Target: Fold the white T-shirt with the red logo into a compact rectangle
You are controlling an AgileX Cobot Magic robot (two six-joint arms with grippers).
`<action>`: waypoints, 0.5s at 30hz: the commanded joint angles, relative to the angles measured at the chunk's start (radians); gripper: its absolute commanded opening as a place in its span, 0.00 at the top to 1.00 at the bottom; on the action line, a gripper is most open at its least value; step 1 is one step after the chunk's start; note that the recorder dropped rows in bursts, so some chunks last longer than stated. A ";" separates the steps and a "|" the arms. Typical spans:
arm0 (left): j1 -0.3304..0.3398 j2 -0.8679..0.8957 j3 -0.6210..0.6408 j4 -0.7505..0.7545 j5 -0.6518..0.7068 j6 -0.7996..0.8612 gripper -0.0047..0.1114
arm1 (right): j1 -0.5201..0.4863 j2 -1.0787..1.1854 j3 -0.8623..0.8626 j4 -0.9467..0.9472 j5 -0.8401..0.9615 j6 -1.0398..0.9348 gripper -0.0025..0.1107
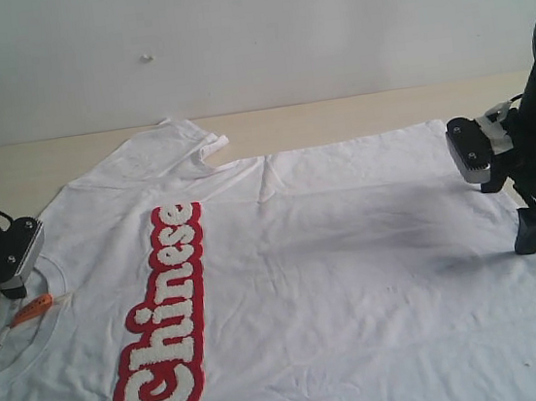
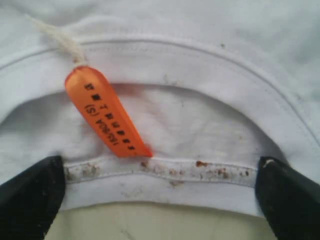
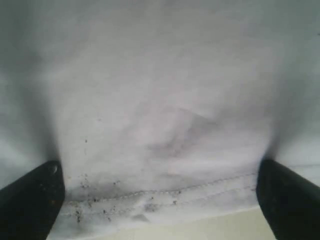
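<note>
pale wood-toned surface (image 1: 355, 111), bare along the far edge and at the far left. spread flat across it from left to right: white t-shirt (image 1: 352, 249), collar (image 1: 57, 275) at the left with an orange tag (image 1: 32, 309), red logo (image 1: 165, 321) face up, one sleeve (image 1: 169, 149) crumpled at the far side.

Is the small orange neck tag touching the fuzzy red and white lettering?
Apart. Exterior view: bare cloth of the white T-shirt lies between the orange tag and the lettering.
</note>
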 commanded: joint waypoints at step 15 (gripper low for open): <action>0.002 0.034 0.012 0.013 -0.006 -0.001 0.07 | -0.003 0.024 0.009 -0.011 0.028 0.051 0.05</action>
